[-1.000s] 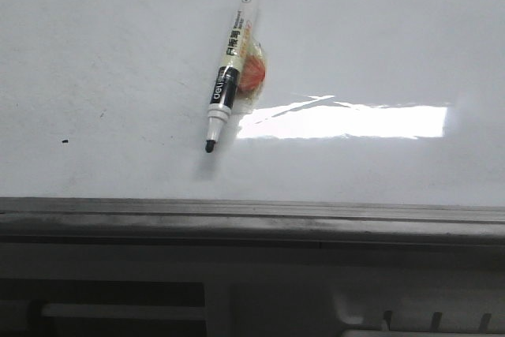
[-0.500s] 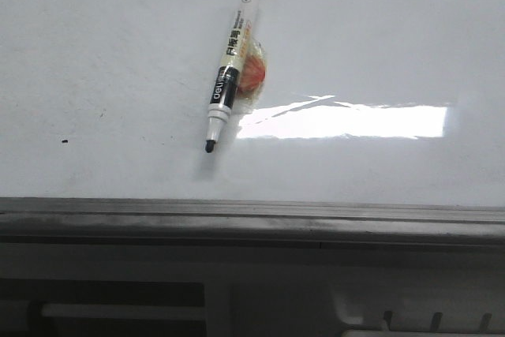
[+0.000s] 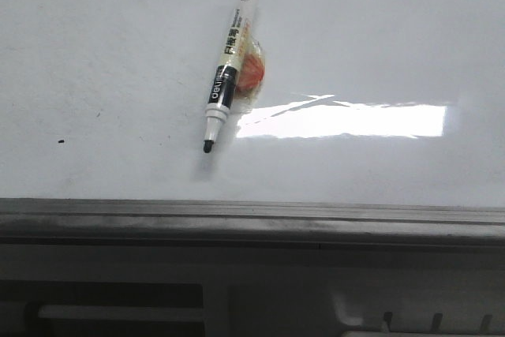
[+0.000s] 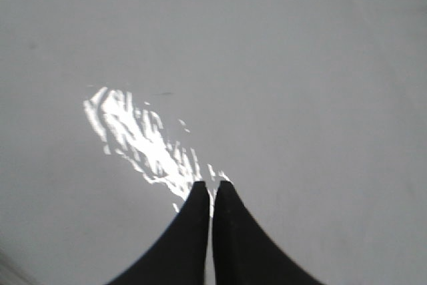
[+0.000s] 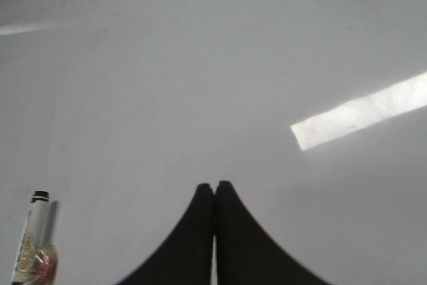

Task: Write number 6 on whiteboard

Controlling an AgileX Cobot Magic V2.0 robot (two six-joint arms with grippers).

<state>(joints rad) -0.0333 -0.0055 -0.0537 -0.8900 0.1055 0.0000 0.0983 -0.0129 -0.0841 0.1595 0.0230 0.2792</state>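
The whiteboard [image 3: 379, 37] fills the front view, glossy white, and no number 6 shows on it. A black-tipped marker [image 3: 229, 61] lies uncapped on the board, tip toward the near edge, with an orange lump [image 3: 252, 73] stuck to its side. Neither gripper shows in the front view. My left gripper [image 4: 212, 186] is shut and empty above bare board [image 4: 300, 65]. My right gripper [image 5: 214, 186] is shut and empty above the board [image 5: 167, 65]. The marker's rear end [image 5: 32, 245] lies apart from the right gripper, to its side.
A bright glare strip [image 3: 347, 121] lies right of the marker. A tiny black speck [image 3: 61, 142] sits at the board's left. The grey metal frame edge [image 3: 252, 219] runs along the near side, with grey machine parts below it.
The marker and the speck sit very slightly further left in the front view. Nothing else differs.
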